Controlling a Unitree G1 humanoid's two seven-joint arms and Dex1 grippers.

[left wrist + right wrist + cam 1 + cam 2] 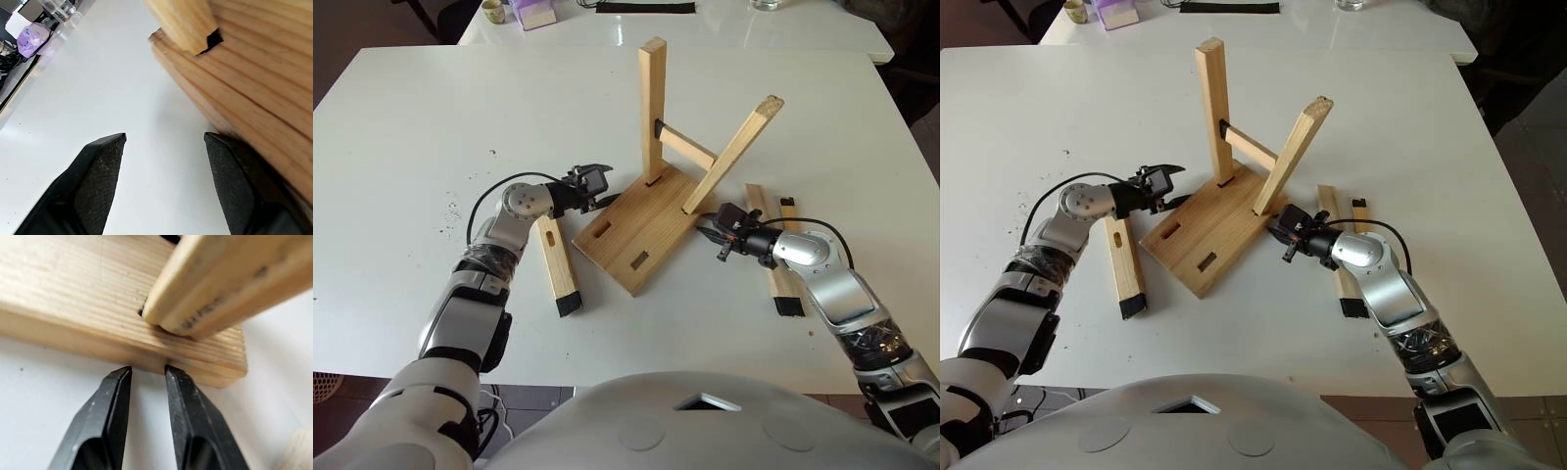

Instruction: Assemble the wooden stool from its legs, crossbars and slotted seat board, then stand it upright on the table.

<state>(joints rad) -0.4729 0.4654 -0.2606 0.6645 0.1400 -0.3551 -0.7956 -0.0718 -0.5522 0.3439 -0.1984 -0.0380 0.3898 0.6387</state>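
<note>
Pale slotted wooden seat board [631,235] is being flanked: left end effector [165,135], 11 o'clock, released; right end effector [148,367], 3 o'clock, barely parted.

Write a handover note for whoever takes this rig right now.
Left gripper open, empty, left of the seat board. Right gripper narrowly open, empty, at its right edge by the tilted leg.
Done: upright leg and tilted leg in the board, crossbar between them.
To do: two slots empty; loose leg on the left, two loose pieces on the right; then stand the stool up.
</note>
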